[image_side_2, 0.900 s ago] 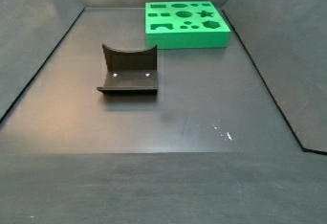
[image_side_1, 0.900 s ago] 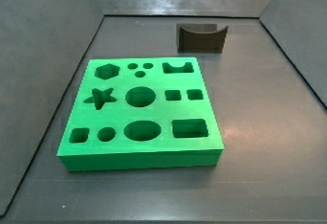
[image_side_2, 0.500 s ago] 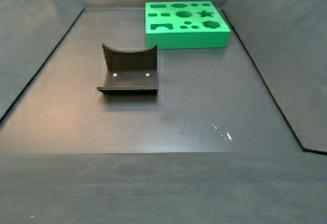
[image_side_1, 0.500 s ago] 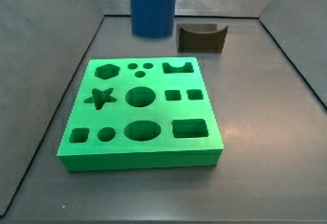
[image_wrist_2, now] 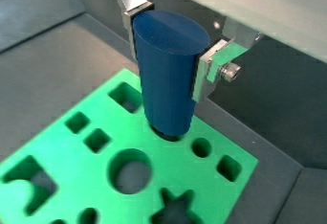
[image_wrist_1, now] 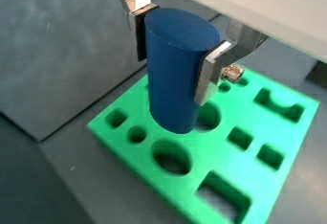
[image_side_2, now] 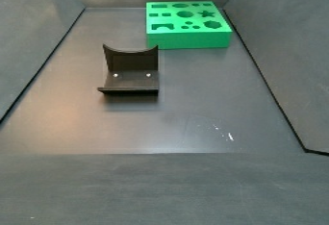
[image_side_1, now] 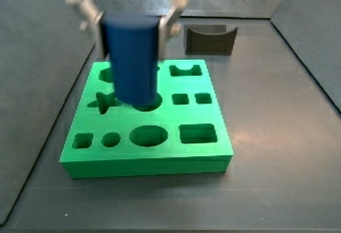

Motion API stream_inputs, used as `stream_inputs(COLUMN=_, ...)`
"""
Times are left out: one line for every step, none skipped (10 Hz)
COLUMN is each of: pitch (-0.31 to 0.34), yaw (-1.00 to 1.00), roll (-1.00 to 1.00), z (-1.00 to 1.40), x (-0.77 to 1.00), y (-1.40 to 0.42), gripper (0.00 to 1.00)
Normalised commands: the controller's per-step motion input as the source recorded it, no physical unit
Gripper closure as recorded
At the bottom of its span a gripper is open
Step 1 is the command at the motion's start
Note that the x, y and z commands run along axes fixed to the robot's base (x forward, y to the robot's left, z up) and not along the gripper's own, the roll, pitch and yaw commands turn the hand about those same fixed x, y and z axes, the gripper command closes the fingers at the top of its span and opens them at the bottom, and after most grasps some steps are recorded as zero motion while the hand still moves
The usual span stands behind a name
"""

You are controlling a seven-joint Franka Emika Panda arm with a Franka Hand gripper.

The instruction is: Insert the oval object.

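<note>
Above the green board (image_side_1: 147,117), gripper (image_side_1: 130,26) upright, jaws clamping oval object (image_side_1: 132,63)

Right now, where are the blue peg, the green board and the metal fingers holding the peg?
oval object (image_wrist_1: 177,70): wrist view, its smooth side.
green board (image_side_1: 213,158): side view, its front wall.
gripper (image_wrist_1: 175,40): wrist view, midway between the fingers, on the peg's top.

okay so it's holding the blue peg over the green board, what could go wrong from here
The gripper grips the oval object near its top, so its long free end could tilt when it touches the green board. The board has many similar holes; in a side view the peg covers part of a round hole, so it may catch a rim or enter a neighbouring hole.
</note>
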Motion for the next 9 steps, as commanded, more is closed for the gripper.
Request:
stream_inputs(pitch=-0.051, yaw=-0.39, roll=0.14, z=-0.75, x=0.33, y=-0.21, gripper=1.0)
stream_inputs(pitch=0.0, yaw=-0.29, roll=0.19, z=-0.56, x=0.25, y=-0.02, gripper=1.0)
stream_inputs(pitch=0.0, yaw=-0.05, roll=0.15, z=-0.51, x=0.05, y=0.0, gripper=1.0)
stream_inputs(pitch=-0.061, yaw=0.0, roll=0.14, z=-0.51, x=0.0, y=-0.02, gripper=1.0)
stream_inputs(pitch=-0.074, yaw=0.05, roll=0.06, z=-0.51, x=0.0, y=-0.12, gripper=1.0)
stream_inputs(pitch=-0.006, yaw=0.09, roll=0.0, z=-0.37, x=0.07, y=-0.16, gripper=1.0)
stream_inputs(pitch=0.0, yaw=0.08, roll=0.12, z=-0.23, x=0.25, y=-0.18, gripper=1.0)
stream_inputs(pitch=0.047, yaw=0.11, roll=0.14, z=-0.2, x=0.37, y=-0.15, gripper=1.0)
stream_inputs(pitch=0.037, yaw=0.12, roll=0.12, z=-0.26, x=0.4, y=-0.26, gripper=1.0)
